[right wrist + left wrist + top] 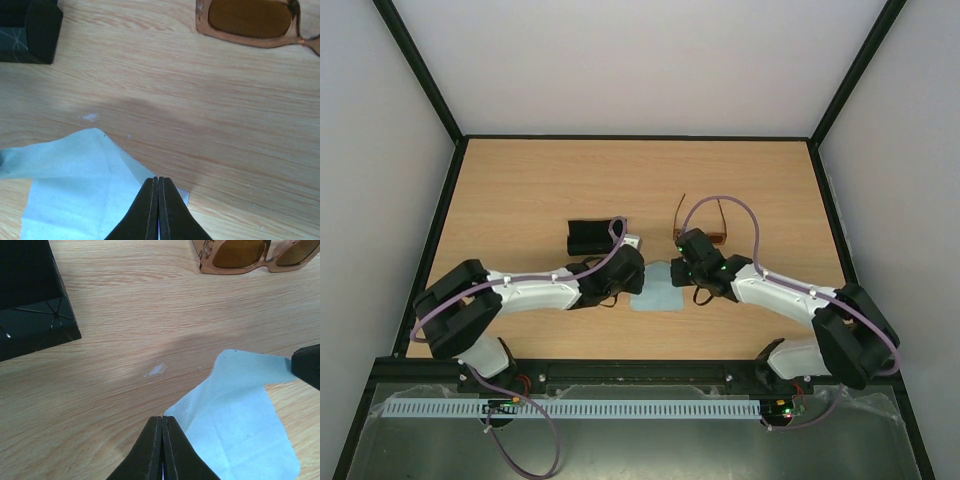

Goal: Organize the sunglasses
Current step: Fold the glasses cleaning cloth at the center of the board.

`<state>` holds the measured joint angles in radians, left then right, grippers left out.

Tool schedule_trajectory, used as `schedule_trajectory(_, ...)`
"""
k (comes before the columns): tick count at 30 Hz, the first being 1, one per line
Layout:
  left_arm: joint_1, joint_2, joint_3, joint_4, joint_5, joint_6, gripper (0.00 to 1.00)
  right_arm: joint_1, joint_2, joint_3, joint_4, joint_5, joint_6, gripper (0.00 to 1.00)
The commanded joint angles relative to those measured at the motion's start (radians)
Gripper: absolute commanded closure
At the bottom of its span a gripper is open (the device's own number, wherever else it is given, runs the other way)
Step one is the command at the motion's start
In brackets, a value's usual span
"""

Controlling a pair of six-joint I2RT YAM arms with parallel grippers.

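Observation:
The sunglasses, brown-framed with amber lenses, lie open on the table beyond the right gripper. They also show at the top of the left wrist view and the right wrist view. A light blue cloth lies between the two grippers. My left gripper is shut on the cloth's left edge. My right gripper is shut on the cloth's right corner. In the top view the left gripper and right gripper face each other across the cloth. Neither touches the sunglasses.
A black oblong case stands on the table behind the left gripper; it also shows in the left wrist view and the right wrist view. A dark frame borders the wooden table.

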<state>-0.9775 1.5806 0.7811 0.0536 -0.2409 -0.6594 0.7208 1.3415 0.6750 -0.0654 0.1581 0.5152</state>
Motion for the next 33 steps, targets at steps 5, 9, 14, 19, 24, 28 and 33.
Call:
schedule_trajectory(5, -0.035, -0.060, -0.053, -0.004, -0.043, -0.037, 0.97, 0.034, -0.073, -0.061, -0.069, -0.017, 0.048, 0.99)
schedule_trajectory(9, -0.046, -0.067, -0.070, -0.003, -0.049, -0.049, 0.98, 0.047, -0.101, -0.080, -0.079, -0.014, 0.058, 0.99)
schedule_trajectory(14, -0.060, -0.080, -0.087, 0.000, -0.055, -0.062, 0.97, 0.061, -0.127, -0.097, -0.095, -0.007, 0.070, 0.99)
schedule_trajectory(19, -0.090, -0.091, -0.092, -0.014, -0.068, -0.073, 0.97, 0.076, -0.149, -0.117, -0.106, -0.005, 0.085, 0.99)
schedule_trajectory(24, -0.111, -0.096, -0.108, -0.011, -0.076, -0.092, 0.98, 0.100, -0.157, -0.134, -0.108, 0.003, 0.101, 0.99)
schedule_trajectory(28, -0.122, -0.091, -0.125, 0.001, -0.077, -0.104, 0.98, 0.113, -0.152, -0.144, -0.103, 0.011, 0.109, 0.99)
schedule_trajectory(33, -0.127, -0.087, -0.141, 0.013, -0.077, -0.113, 0.97, 0.121, -0.146, -0.153, -0.094, 0.014, 0.115, 0.99)
